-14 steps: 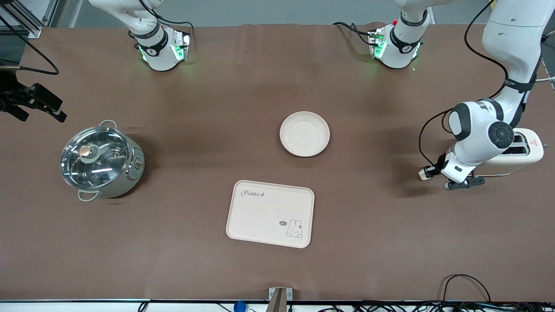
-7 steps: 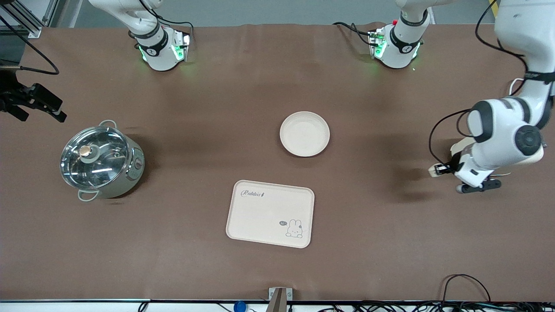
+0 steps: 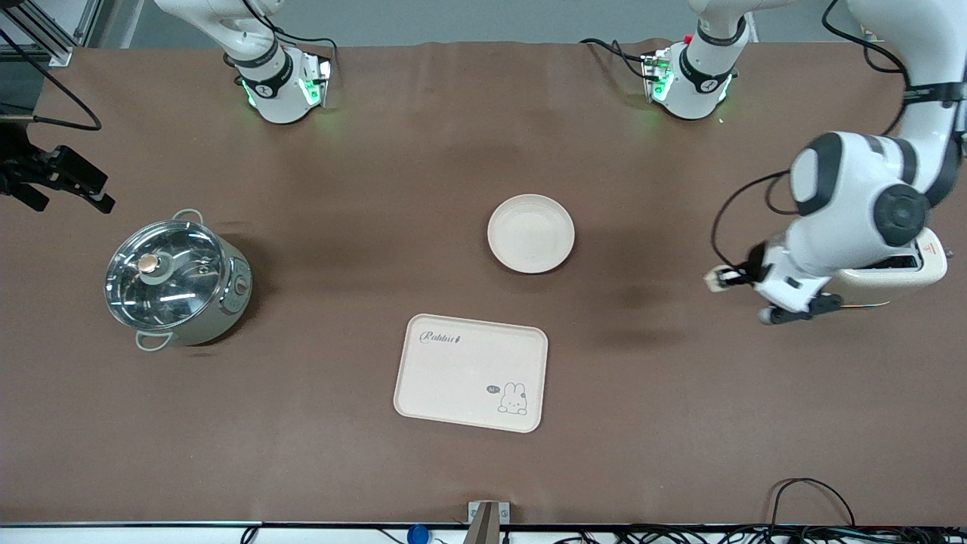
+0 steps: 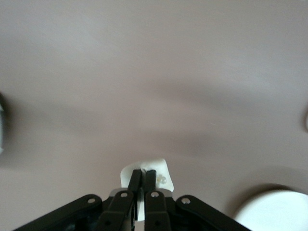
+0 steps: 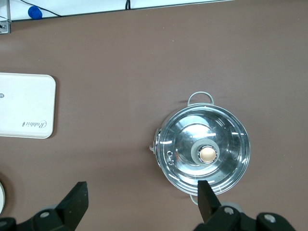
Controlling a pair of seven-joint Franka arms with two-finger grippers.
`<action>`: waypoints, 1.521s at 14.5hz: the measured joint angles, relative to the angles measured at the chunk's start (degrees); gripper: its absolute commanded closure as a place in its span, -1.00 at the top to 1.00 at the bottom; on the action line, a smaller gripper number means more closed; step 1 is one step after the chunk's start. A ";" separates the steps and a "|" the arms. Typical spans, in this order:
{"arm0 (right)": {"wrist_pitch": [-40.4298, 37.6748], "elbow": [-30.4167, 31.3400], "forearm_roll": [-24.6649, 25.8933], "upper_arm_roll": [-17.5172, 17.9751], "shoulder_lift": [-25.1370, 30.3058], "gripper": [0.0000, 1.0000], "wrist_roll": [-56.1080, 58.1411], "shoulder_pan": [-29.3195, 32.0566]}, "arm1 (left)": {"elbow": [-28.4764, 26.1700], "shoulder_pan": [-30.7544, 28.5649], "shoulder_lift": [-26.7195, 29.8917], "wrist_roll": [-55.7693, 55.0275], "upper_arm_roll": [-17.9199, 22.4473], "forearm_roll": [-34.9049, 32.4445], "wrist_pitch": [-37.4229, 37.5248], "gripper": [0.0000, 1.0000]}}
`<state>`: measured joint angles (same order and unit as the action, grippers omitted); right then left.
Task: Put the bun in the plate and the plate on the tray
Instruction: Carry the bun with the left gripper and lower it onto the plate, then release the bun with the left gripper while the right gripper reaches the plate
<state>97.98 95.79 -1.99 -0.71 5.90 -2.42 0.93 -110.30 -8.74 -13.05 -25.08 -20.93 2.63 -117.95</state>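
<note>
Since half a sec ago the left gripper [image 3: 727, 285] has swung away from the toaster [image 3: 899, 273] toward the middle of the table, w/ the bun [image 3: 714, 279] still pinched in its closed fingers [image 4: 150, 185]. It now hangs over bare brown table [image 3: 680, 393], up in the air, between the toaster and the plate [image 3: 531, 233]. The plate, tray [image 3: 471, 372] and pot [image 3: 177, 280] have not moved.

The bun is small, pale cream and a bit lumpy. In the left wrist view it sticks out past the finger tips [image 4: 145, 174]; it looks squashed flat there, but that view is foggy, so not sure.

The plate is round, plain, and has nothing in it. The tray lies nearer the front camera than the plate, w/ a little rabbit on it.

The right gripper [image 5: 142, 204] waits high over the pot's end of the table, fingers spread wide, holding nothing.
</note>
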 measured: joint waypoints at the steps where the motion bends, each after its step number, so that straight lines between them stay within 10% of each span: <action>1: -0.35 0.00 0.06 -0.01 -0.01 1.00 0.00 0.00 | -0.14 0.18 0.16 -4.83 -2.88 0.00 0.03 -0.99; 5: -3.89 0.02 0.71 -0.17 -0.31 1.00 0.01 0.85 | -1.18 2.39 -0.53 -21.38 -10.42 -0.28 -0.92 -0.99; 16: -10.57 0.18 0.19 0.53 -8.91 1.00 0.48 1.74 | -1.19 14.76 -10.51 -48.42 -10.66 -6.95 -10.58 -0.99; 22: -5.50 2.77 -15.48 0.98 -15.37 1.00 -0.19 -2.64 | -1.63 18.28 -13.04 -61.30 -10.68 -6.95 -15.77 -0.98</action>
<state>92.48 98.56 -17.47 0.27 -9.46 -2.61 -1.71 -111.92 9.54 -26.09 -86.38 -31.61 -4.32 -133.71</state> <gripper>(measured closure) 0.000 0.934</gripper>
